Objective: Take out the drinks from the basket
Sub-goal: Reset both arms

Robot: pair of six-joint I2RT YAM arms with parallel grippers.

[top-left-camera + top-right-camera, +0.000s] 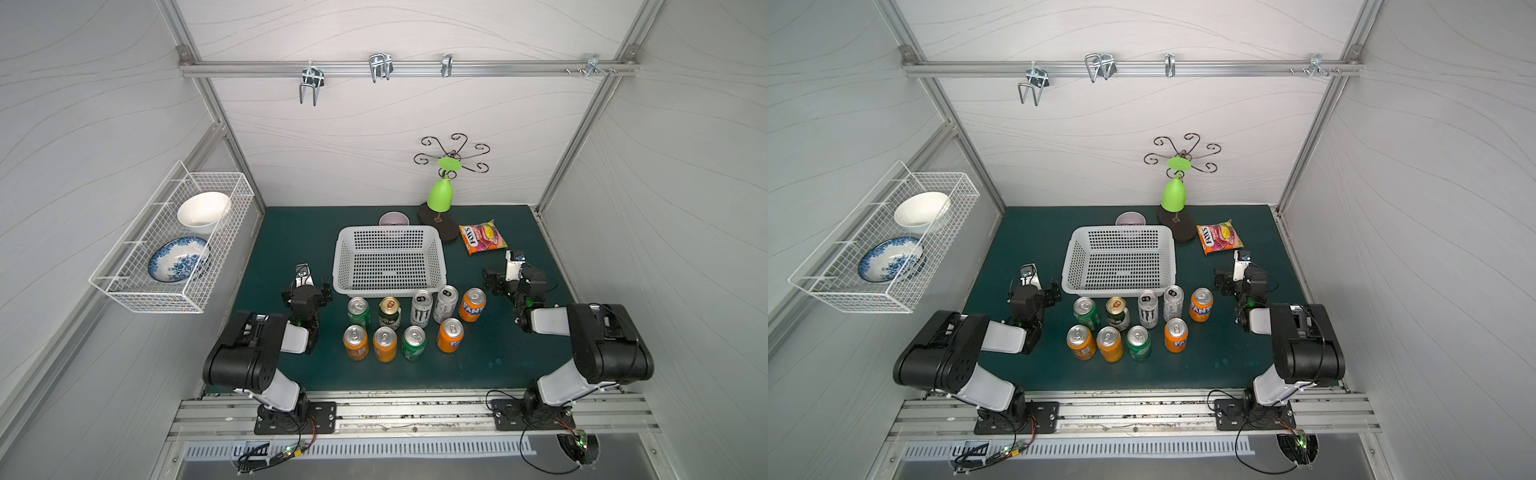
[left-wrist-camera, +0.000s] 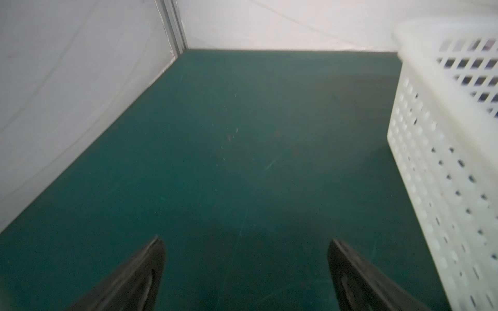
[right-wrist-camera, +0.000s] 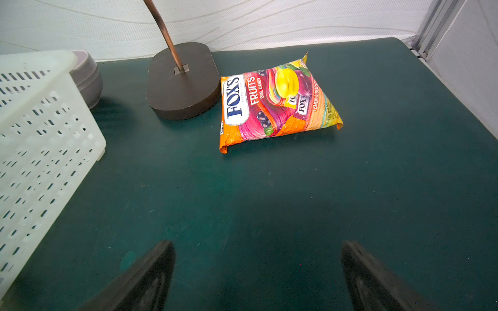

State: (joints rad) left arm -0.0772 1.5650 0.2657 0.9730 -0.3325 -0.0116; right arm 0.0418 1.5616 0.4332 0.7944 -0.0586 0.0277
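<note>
The white perforated basket [image 1: 388,230] stands mid-table with nothing inside it, as both top views show; its wall also appears in the left wrist view [image 2: 444,161] and the right wrist view [image 3: 40,134]. Several drinks stand upright in two rows on the green mat just in front of it. Among them are an orange can [image 1: 472,305], a green can [image 1: 358,312], a gold-topped can [image 1: 390,313] and a tall silver-white can [image 1: 421,308]. My left gripper [image 1: 306,286] [image 2: 246,250] hovers left of the basket, open and empty. My right gripper [image 1: 514,277] [image 3: 258,253] is to its right, open and empty.
A colourful candy bag [image 3: 277,102] lies at the back right beside a dark stand base [image 3: 183,80] that carries a green cup [image 1: 440,195]. A small greyish bowl [image 1: 392,219] sits behind the basket. A wire rack [image 1: 174,241] with two bowls hangs on the left wall.
</note>
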